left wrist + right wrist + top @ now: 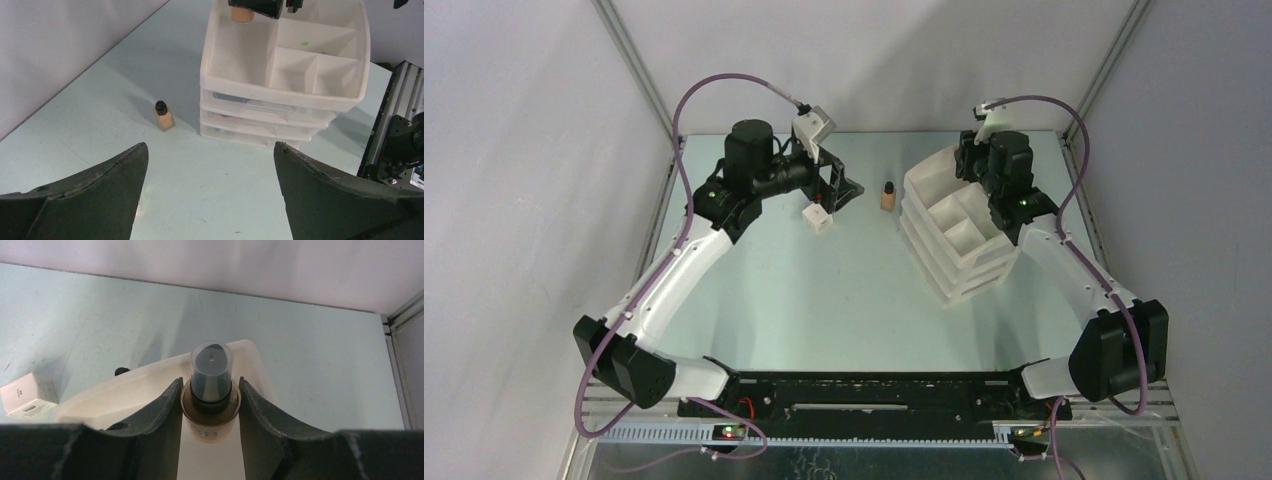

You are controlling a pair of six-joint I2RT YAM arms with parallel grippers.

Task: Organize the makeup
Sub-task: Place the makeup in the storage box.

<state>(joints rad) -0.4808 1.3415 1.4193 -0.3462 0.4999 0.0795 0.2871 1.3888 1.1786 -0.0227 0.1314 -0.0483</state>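
Holding one beige bottle in the right tool over the organizer tray, left tool spread empty — second bottle, white box seemingly yet to stow from the counter.

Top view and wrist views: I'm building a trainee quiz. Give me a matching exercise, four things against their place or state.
1 left gripper
2 right gripper
3 box
4 organizer

a shut on a bottle
b table's right side
c open
d table, left of centre

Pairs: 1-c, 2-a, 3-d, 4-b.
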